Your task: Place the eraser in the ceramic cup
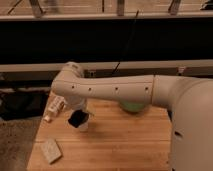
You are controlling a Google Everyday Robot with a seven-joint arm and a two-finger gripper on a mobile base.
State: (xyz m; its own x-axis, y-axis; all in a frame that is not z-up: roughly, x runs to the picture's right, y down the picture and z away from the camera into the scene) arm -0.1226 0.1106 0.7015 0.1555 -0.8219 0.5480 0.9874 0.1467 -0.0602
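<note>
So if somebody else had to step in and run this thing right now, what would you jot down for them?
End effector: dark, hanging from the white arm, low over the wooden table, right above the ceramic cup.
Ceramic cup: small, white, upright on the table's left half, mostly hidden by the end effector.
Eraser: not clearly seen; cannot tell whether it is already in the cup.
Other things: a pale flat block near the front left corner, a small white item at the left edge, the green bowl behind the arm.
Done: arm positioned at the cup.
Left: confirm the eraser is in the cup, then retract.
</note>
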